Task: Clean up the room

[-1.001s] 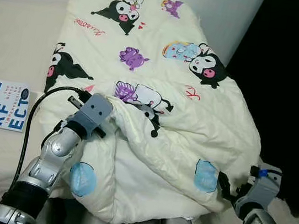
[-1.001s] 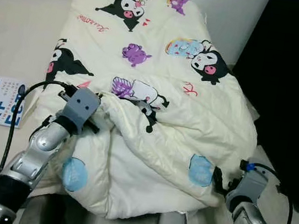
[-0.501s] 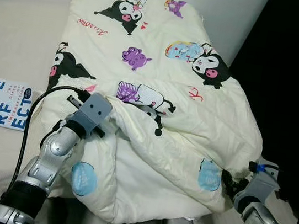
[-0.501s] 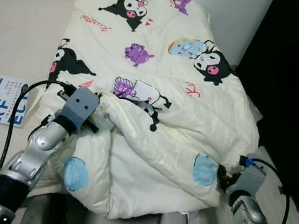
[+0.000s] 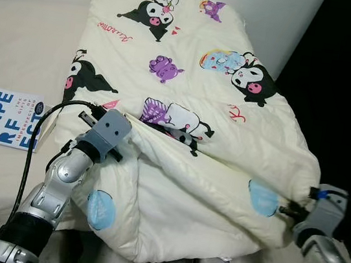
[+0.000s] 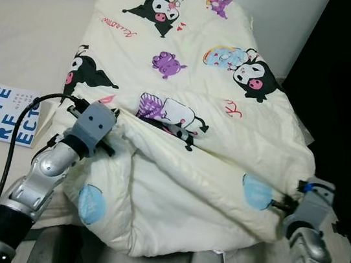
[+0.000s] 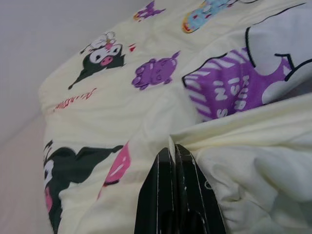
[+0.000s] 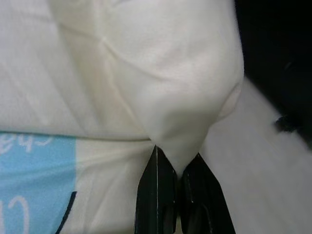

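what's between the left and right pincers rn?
Only the folded near edge of the cartoon-print quilt, spanning from left pincer to right pincer; both are shut on it. Clear in the left eye view.

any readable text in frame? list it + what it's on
"IMPE / RF / ECT", big blue letters: book cover on the bed.
"Brené Brown", along the book's edge: small, read with some doubt.
Small lines beside the big letters: too small to read.
Red cursive words on the comforter: not legible.
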`<state>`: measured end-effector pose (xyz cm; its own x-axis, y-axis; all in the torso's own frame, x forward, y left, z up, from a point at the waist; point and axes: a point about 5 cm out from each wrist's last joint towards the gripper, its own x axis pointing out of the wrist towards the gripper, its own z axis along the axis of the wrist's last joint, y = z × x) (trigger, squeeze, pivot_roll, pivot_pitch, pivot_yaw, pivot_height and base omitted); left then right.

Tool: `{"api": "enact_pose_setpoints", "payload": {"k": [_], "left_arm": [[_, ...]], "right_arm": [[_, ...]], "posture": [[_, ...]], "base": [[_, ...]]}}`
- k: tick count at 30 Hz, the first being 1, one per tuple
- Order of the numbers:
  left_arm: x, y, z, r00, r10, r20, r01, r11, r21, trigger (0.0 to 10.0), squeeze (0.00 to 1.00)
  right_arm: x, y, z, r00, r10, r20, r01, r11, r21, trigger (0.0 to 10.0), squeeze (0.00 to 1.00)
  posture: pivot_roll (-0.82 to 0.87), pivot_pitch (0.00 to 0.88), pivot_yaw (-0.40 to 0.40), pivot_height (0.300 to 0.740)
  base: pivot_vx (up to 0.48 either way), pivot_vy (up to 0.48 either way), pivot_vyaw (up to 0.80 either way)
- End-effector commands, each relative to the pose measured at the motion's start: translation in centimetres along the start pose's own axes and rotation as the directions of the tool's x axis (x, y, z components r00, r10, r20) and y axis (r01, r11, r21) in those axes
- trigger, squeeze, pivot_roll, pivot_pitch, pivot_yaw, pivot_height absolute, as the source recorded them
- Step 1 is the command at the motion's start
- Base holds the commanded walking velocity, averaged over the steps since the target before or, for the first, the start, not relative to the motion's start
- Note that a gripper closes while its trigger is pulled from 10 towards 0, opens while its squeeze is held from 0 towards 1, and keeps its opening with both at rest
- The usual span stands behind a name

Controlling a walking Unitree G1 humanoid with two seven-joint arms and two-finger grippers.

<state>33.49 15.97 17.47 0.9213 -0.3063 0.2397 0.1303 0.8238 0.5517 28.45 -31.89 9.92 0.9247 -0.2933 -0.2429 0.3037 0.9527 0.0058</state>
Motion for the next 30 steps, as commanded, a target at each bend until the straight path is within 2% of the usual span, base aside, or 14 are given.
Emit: {"api": "enact_pose_setpoints", "payload": {"k": [1,6,8,9,13,15,16,18,19,22,23,27,29,30], "left_arm": [[-0.9,1.3,-1.2,0.998,0.027,-0.050,-0.025,0.999,0.039,10.0,0.00],[-1.1,1.4,-1.2,0.999,-0.024,-0.040,0.026,0.998,0.060,10.0,0.00],[-1.6,0.7,-1.2,0.991,-0.134,-0.025,0.135,0.987,0.088,10.0,0.00],[-2.5,-0.2,-1.3,0.960,-0.280,-0.023,0.280,0.952,0.120,10.0,0.00],[-3.6,-0.6,-1.6,0.904,-0.423,-0.055,0.427,0.895,0.127,10.0,0.00],[-4.7,-0.6,-2.0,0.838,-0.535,-0.111,0.546,0.825,0.146,10.0,0.00],[-4.7,-0.6,-2.0,0.838,-0.535,-0.111,0.546,0.825,0.146,10.0,0.00],[-5.9,0.5,-2.6,0.750,-0.620,-0.228,0.659,0.731,0.178,10.0,0.00],[-5.9,0.5,-2.6,0.750,-0.620,-0.228,0.659,0.731,0.178,10.0,0.00],[-7.2,2.1,-2.6,0.654,-0.679,-0.333,0.750,0.638,0.172,10.0,0.00],[-7.9,2.7,-2.5,0.595,-0.708,-0.380,0.795,0.587,0.151,10.0,0.00],[-8.9,3.0,-2.5,0.527,-0.739,-0.420,0.837,0.536,0.106,10.0,0.00],[-10.1,3.1,-2.2,0.439,-0.784,-0.439,0.879,0.476,0.029,10.0,0.00],[-10.1,3.1,-2.2,0.439,-0.784,-0.439,0.879,0.476,0.029,10.0,0.00]], "right_arm": [[-0.6,-2.5,0.4,0.994,-0.111,0.002,0.111,0.993,-0.028,0.0,0.00],[-1.2,-3.6,2.5,0.988,-0.151,0.032,0.154,0.983,-0.097,0.0,0.00],[-1.7,-4.5,4.1,0.982,-0.184,0.046,0.188,0.975,-0.122,0.0,0.00],[-2.2,-5.4,5.5,0.977,-0.206,0.053,0.212,0.965,-0.152,0.0,0.00],[-2.7,-6.1,6.5,0.975,-0.218,0.048,0.223,0.960,-0.172,0.0,0.00],[-3.1,-6.7,7.1,0.973,-0.226,0.047,0.231,0.955,-0.184,0.0,0.00],[-3.1,-6.7,7.1,0.973,-0.226,0.047,0.231,0.955,-0.184,0.0,0.00],[-3.4,-7.0,7.4,0.971,-0.235,0.039,0.238,0.952,-0.192,0.0,0.00],[-3.4,-7.0,7.4,0.971,-0.235,0.039,0.238,0.952,-0.192,0.0,0.00],[-3.5,-7.0,7.4,0.971,-0.239,0.025,0.239,0.951,-0.197,0.0,0.00],[-3.5,-6.8,7.2,0.971,-0.238,0.018,0.237,0.952,-0.195,0.0,0.00],[-3.4,-6.7,7.0,0.973,-0.232,0.005,0.229,0.953,-0.199,0.0,0.00],[-3.5,-6.6,6.7,0.972,-0.234,-0.030,0.222,0.951,-0.217,0.0,0.00],[-3.5,-6.6,6.7,0.972,-0.234,-0.030,0.222,0.951,-0.217,0.0,0.00]], "posture": [[-0.14,0.231,0.000,0.471],[-0.14,0.235,0.000,0.471],[-0.14,0.238,-0.003,0.471],[-0.15,0.239,-0.004,0.471],[-0.15,0.240,-0.005,0.471],[-0.15,0.241,-0.006,0.471],[-0.15,0.241,-0.006,0.471],[-0.15,0.242,-0.007,0.471],[-0.15,0.242,-0.007,0.471],[-0.15,0.241,-0.008,0.471],[-0.14,0.241,-0.009,0.471],[-0.14,0.242,-0.010,0.471],[-0.14,0.240,-0.010,0.471],[-0.14,0.240,-0.010,0.471]], "base": [[0.000,0.000,0.00],[0.000,0.000,0.00],[0.000,0.000,0.00],[0.000,0.000,0.00],[0.000,0.000,0.00],[0.000,0.000,0.00],[0.000,0.000,0.00],[0.000,0.000,0.00],[0.000,0.000,0.00],[0.000,0.000,0.00],[0.000,0.000,0.00],[0.000,0.000,0.00],[0.000,0.000,0.00],[0.000,0.000,0.00]]}}
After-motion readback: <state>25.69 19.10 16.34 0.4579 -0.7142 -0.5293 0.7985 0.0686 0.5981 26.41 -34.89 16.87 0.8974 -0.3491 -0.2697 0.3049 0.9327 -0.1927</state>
